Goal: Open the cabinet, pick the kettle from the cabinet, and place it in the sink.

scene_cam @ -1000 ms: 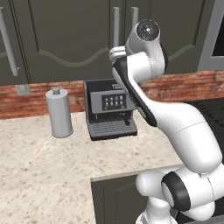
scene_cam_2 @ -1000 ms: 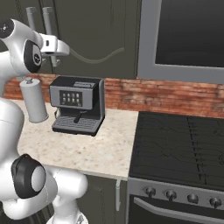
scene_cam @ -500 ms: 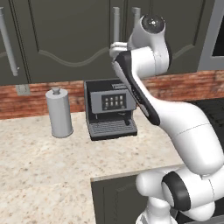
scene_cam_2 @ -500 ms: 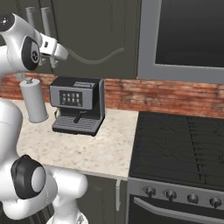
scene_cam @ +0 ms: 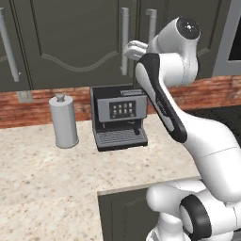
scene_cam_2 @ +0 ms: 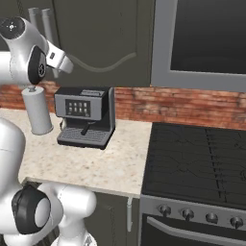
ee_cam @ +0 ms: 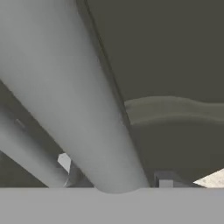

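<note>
The cabinet [scene_cam: 70, 42] hangs on the wall above the counter with its dark arched right-hand door starting to open. My gripper [scene_cam: 129, 50] is raised against the long silver handle [scene_cam: 124, 37] of the door, just left of a second handle [scene_cam: 151, 23]. In the hand view that handle [ee_cam: 74, 96] runs across as a thick silver bar very close to the camera, with another bar [ee_cam: 26, 153] beside it and the door panel [ee_cam: 175, 57] behind. My fingertips are hidden, so I cannot tell how the jaws stand. The kettle is hidden and the sink is out of view.
A black coffee machine [scene_cam: 117, 115] stands on the speckled counter [scene_cam: 47, 179] against the brick wall, with a tall grey cylinder [scene_cam: 64, 121] to its left. A black stove [scene_cam_2: 202, 163] lies to the right, under a dark built-in oven window [scene_cam_2: 206, 38].
The arm's top joint has swung to the right and the hand has risen slightly along the handle. The right-hand cabinet door has begun to open.
</note>
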Controlling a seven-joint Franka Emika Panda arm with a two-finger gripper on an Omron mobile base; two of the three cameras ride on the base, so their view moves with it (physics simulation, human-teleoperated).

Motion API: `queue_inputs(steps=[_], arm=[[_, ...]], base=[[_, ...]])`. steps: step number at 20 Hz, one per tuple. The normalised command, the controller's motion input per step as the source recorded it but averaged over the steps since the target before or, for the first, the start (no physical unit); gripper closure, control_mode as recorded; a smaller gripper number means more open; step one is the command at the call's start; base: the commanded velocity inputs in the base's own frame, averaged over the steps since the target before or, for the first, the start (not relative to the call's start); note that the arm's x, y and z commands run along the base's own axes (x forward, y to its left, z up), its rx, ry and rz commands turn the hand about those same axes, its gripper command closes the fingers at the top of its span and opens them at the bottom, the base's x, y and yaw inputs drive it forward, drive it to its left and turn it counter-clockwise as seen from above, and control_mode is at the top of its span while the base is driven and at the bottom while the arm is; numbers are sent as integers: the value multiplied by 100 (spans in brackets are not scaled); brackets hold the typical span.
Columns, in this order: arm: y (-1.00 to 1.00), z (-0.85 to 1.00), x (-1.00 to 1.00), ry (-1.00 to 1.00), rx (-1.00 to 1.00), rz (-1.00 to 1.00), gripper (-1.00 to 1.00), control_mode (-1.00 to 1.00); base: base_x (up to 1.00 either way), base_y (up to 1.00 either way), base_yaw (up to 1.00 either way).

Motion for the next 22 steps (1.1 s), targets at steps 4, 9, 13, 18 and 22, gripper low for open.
queue_inputs(steps=[4, 9, 13, 18, 22], arm=[[5, 0, -45, -7, 21, 2, 100, -100], [0, 0, -48, -6, 18, 6, 100, -100], [0, 0, -51, -3, 14, 11, 100, -100], [-2, 2, -48, 0, 11, 15, 100, -100], [-6, 2, -52, 0, 9, 19, 100, -100]], base=[[0, 0, 0], [0, 0, 0], [0, 0, 0], [0, 0, 0], [0, 0, 0]])
